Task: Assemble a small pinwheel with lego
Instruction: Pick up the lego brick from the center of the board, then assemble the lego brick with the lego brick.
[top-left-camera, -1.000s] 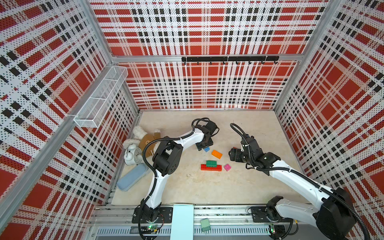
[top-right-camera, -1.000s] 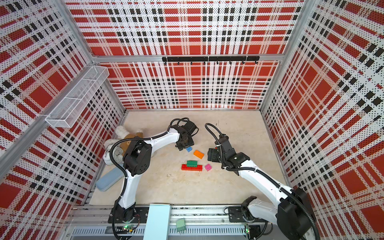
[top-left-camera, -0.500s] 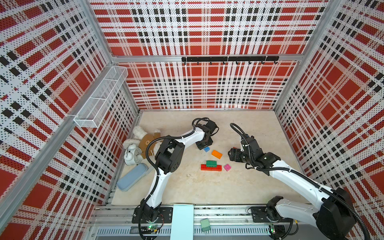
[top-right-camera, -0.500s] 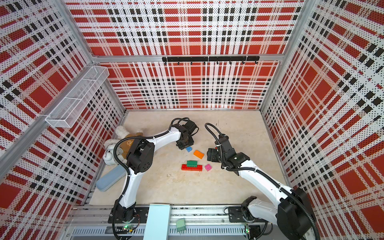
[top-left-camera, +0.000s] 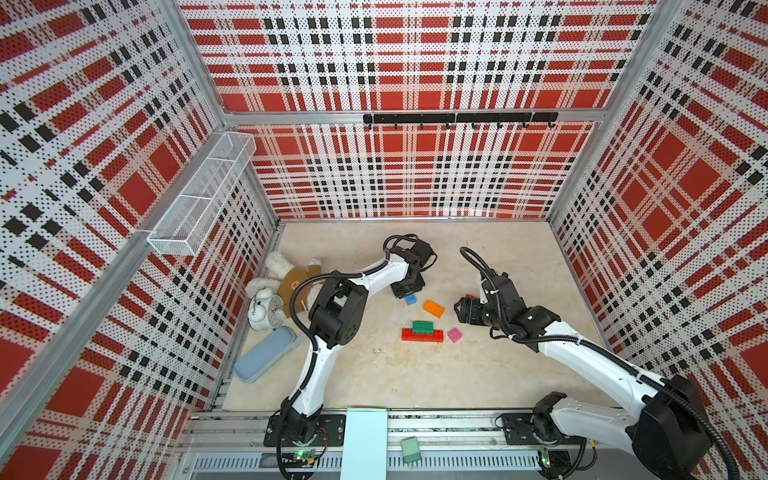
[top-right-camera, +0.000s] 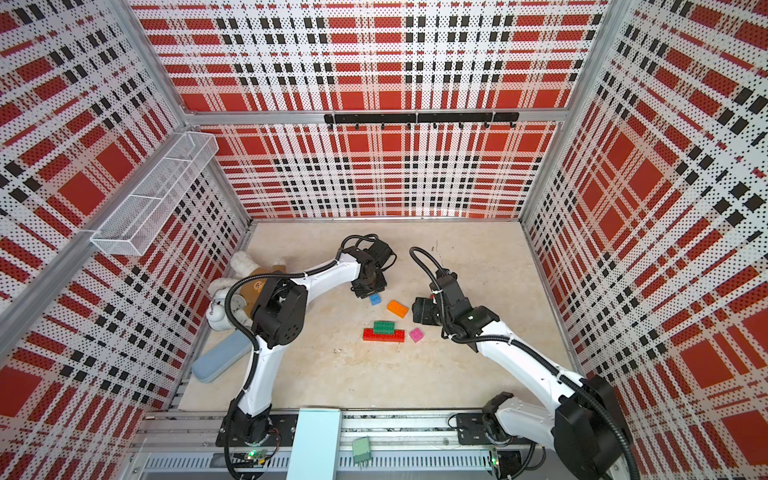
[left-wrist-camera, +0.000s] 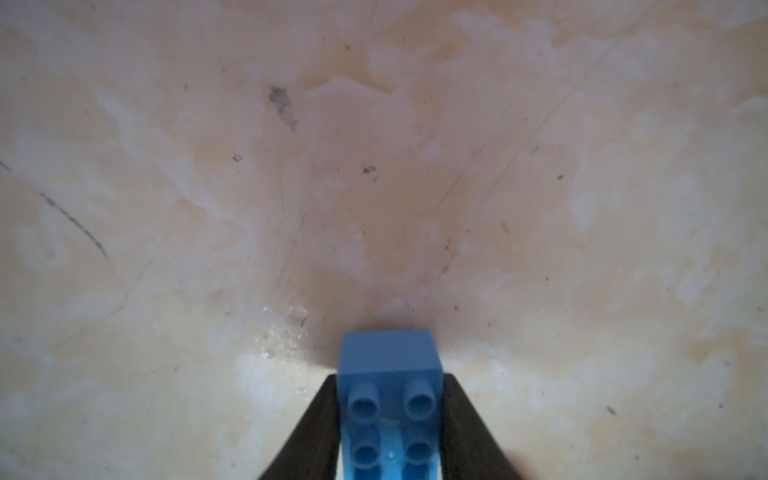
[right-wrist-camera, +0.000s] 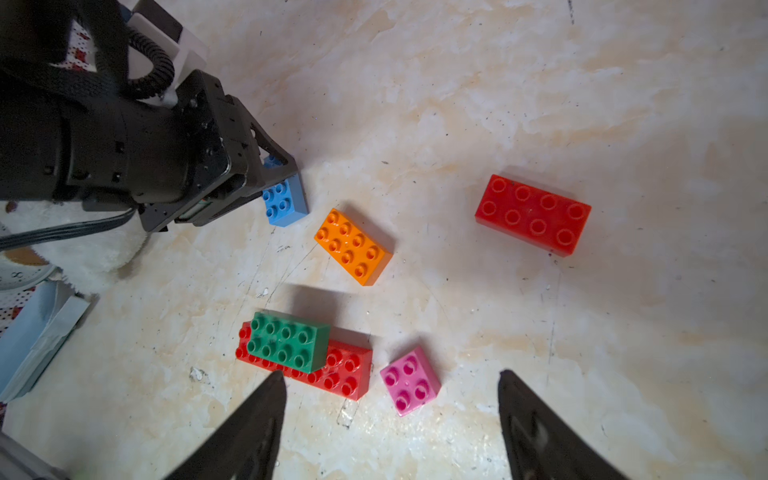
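Step in hand: pick-up of the blue brick. The pinwheel is barely begun.

- Table: the only joined piece sits mid-table between the arms. It is a green brick pressed onto a longer red base. I cannot tell whether the base is one brick or two.
- Loose pieces, studs up: a red brick well apart from the rest, an orange brick near the joined piece, and a pink square just beside the base's end.
- Left gripper: narrow, jaws touching both sides of the blue brick, which appears to rest on the table.
- Right gripper: wide, nothing between the jaws, hanging above the pink square's area.

Next move (judgement): lift the blue brick straight up, carry it to the joined piece and square the studs before pressing. The base probably needs bracing, or it may skate.

Containers:
- Wire basket on the left wall: nothing visible in its compartments.
- Blue-grey pouch at the table's left edge: closed, contents hidden.
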